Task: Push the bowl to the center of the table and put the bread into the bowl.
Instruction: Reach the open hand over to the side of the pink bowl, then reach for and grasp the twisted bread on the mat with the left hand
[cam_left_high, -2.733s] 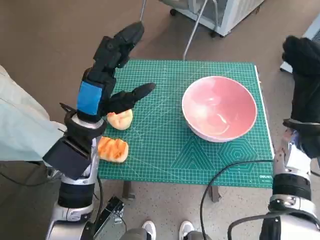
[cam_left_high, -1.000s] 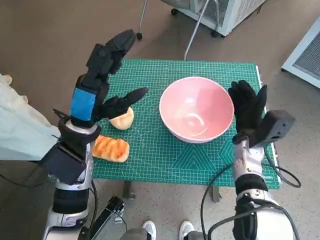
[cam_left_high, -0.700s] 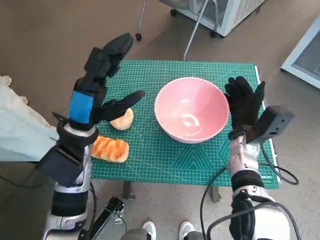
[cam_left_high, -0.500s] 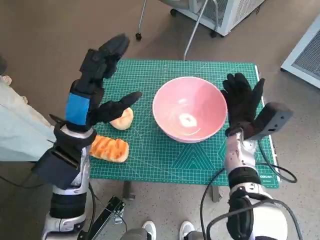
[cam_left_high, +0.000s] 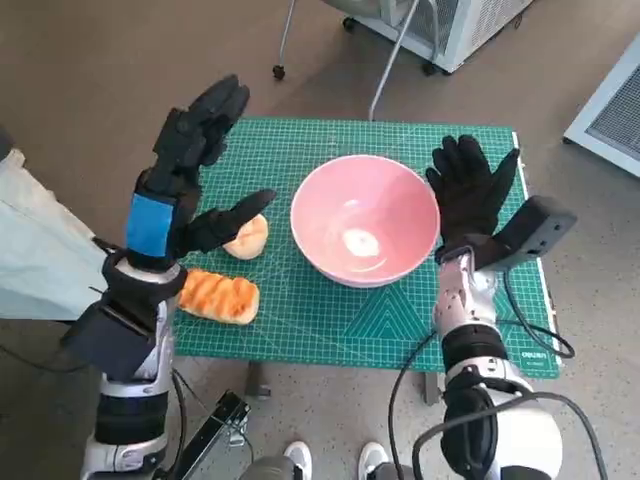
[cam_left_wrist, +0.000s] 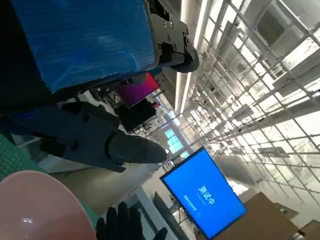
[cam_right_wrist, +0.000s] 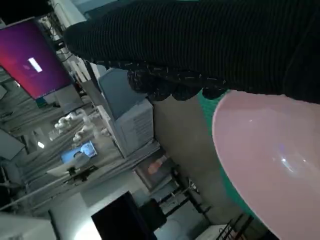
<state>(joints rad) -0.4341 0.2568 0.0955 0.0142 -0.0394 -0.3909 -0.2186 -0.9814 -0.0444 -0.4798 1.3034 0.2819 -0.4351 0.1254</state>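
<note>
Head view: pink bowl (cam_left_high: 364, 232) sits roughly mid-surface on the green mat (cam_left_high: 300, 320), maybe a touch right of center. Right hand (cam_left_high: 470, 190) is flat against or just beside the bowl's right rim, fingers (cam_left_high: 452, 160) spread wide & upright, holding nothing; contact can't be confirmed. Push direction = toward the robot's left, so the bowl lies left of that palm. Left hand (cam_left_high: 185, 170) is raised above the surface's left part, fingers apart, thumb reaching toward the bowl, empty. Two breads: round bun (cam_left_high: 245, 238) just beside the bowl's left side & right under the left thumb; long toasted loaf (cam_left_high: 215, 298) nearer the front-left edge, long axis running left-right with a slight slant. Both are far closer to the left hand than the right, so the bread pick looks like the left hand's job; the bowl is then a short carry to its right.

Left wrist view: blue-taped back up close, black fingers (cam_left_wrist: 100, 145) splayed, nothing between them. Bowl rim (cam_left_wrist: 35, 200) shows beyond, w/ the gloved right hand (cam_left_wrist: 125, 225) past it. No bread visible here.

Right wrist view: glove (cam_right_wrist: 200, 45) as a dark band, bowl rim (cam_right_wrist: 260, 150) just beside it; touching or not, can't tell.
</note>
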